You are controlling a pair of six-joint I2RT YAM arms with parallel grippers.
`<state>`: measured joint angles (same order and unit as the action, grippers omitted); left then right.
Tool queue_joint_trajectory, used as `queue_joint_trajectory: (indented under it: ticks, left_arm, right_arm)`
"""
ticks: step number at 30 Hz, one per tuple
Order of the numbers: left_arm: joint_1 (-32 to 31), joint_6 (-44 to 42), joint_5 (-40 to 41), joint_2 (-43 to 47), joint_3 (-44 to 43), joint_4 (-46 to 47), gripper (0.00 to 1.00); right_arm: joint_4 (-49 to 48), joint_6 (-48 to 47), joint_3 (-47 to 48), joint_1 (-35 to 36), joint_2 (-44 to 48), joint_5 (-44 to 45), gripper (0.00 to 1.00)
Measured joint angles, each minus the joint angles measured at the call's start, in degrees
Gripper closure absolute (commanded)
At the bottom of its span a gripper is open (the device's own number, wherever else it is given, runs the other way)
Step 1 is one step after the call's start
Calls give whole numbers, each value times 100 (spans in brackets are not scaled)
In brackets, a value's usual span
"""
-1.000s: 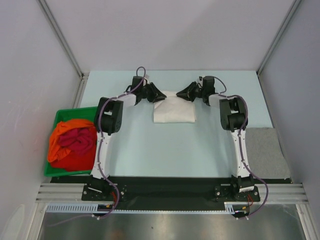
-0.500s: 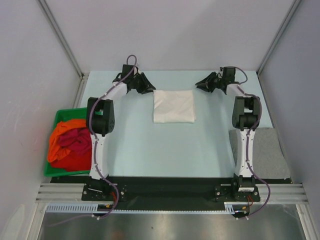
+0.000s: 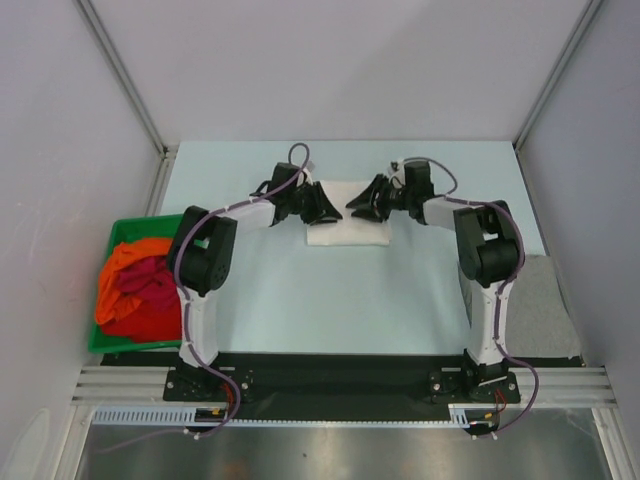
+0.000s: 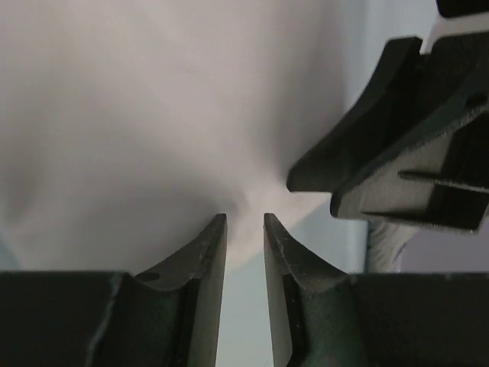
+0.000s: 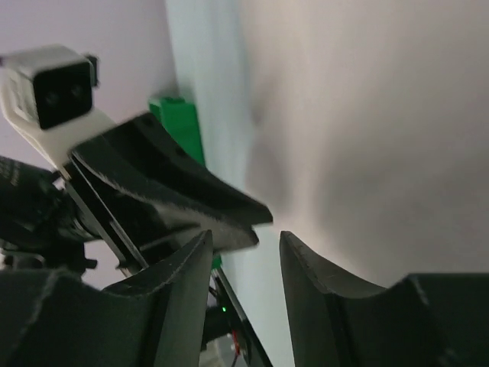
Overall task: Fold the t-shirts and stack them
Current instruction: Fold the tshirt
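Note:
The white t-shirt [image 3: 345, 232] lies folded on the table at the far middle. My left gripper [image 3: 326, 208] lies over its left part and my right gripper [image 3: 360, 200] over its upper right part, tips facing each other. In the left wrist view the left gripper [image 4: 244, 222] has its jaws a little apart above the white t-shirt, with nothing between them. In the right wrist view the right gripper [image 5: 246, 245] is open with nothing between its fingers, and the white t-shirt [image 5: 367, 130] is beside it. The grey t-shirt [image 3: 540, 305] lies flat at the right. The orange t-shirt [image 3: 125, 265] and the dark red t-shirt [image 3: 158, 285] are bunched in the bin.
The green bin [image 3: 128, 228] stands at the table's left edge. Grey walls close in the table on three sides. The black strip [image 3: 330, 370] with both arm bases runs along the near edge.
Both grippers swung outward, off the white t-shirt to either side of it, then came back inward and now sit over it, closer together than before.

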<state>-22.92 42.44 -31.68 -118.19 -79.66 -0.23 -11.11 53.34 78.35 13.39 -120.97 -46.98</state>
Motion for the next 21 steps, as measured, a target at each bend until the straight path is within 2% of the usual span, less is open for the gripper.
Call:
queue_joint_trajectory:
  ticks: [3, 5, 8, 10, 13, 17, 21]
  left_arm:
    - [127, -302, 59, -420, 157, -166, 73]
    - [310, -413, -205, -540, 199, -184, 73]
    - [557, -868, -199, -387, 199, -461, 72]
    - [723, -1137, -166, -238, 216, -743, 70]
    - [890, -1294, -131, 227, 426, -1027, 69]
    - [752, -1040, -201, 940, 629, -870, 70]
    - [385, -516, -415, 964, 638, -144, 70]
  right_arm:
    - [-79, -59, -533, 17, -352, -90, 54]
    - [-223, -46, -750, -203, -476, -378, 55]
    - [-190, -251, -844, -616, -376, -435, 60]
    - [57, -426, -914, -909, -247, -424, 68]
    - [492, -549, -894, -1150, 11, -365, 71]
    - [706, -522, -638, -925, 411, -391, 70]
    - [424, -376, -426, -481, 505, -422, 65]
